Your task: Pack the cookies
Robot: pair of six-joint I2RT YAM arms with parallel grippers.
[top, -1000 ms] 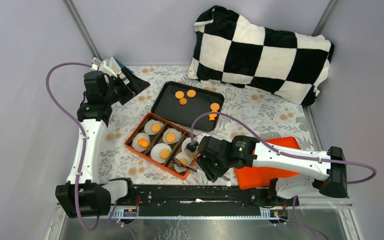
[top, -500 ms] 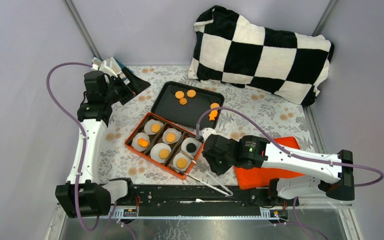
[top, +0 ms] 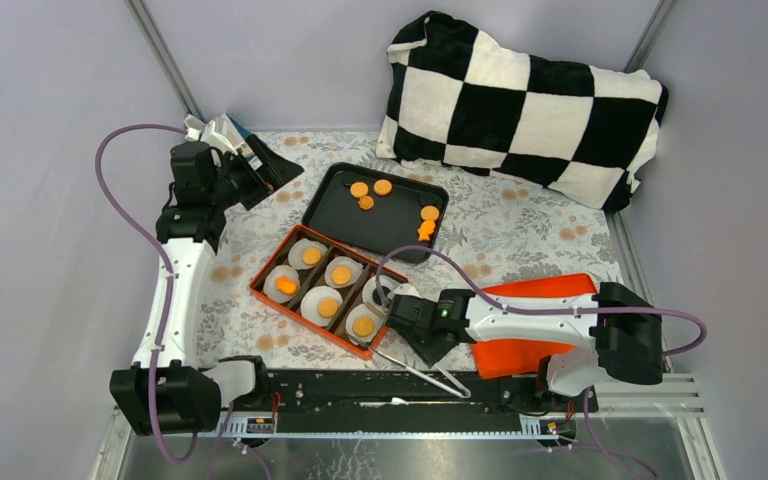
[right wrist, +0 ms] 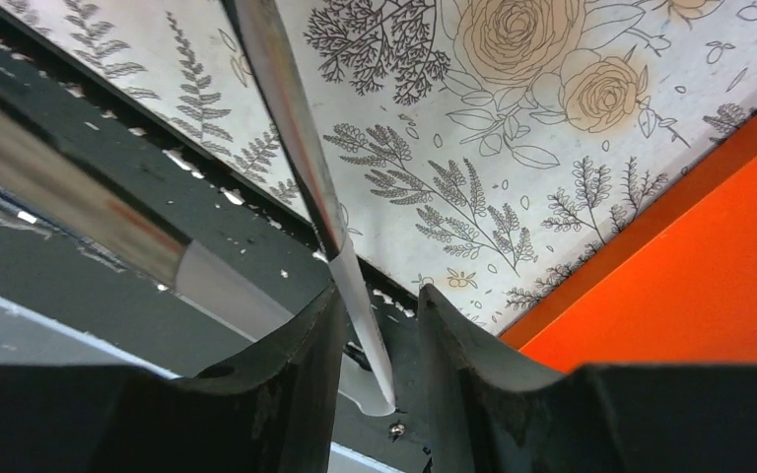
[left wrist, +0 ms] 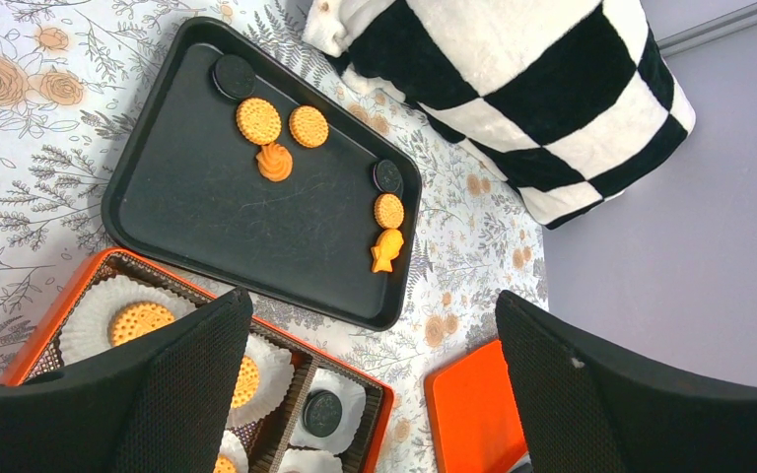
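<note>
My right gripper [right wrist: 377, 296] straddles the hinge end of the tongs [right wrist: 296, 148], though I cannot tell if it pinches them, so I can move the cookies [left wrist: 258, 120] from the black tray [left wrist: 207, 217] to the orange box [left wrist: 56, 317], while my left gripper [left wrist: 373, 301] hangs wide apart above.

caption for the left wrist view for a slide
Open left end effector framing black tray of cookies, orange box and checkered pillow

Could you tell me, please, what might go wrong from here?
1. The tongs lie loose between the right gripper's fingers, with a gap on one side. A skewed close might pinch them off-centre or flick them away.
2. They reach over the black rail at the table's near edge, so a nudge could push them off.
</note>
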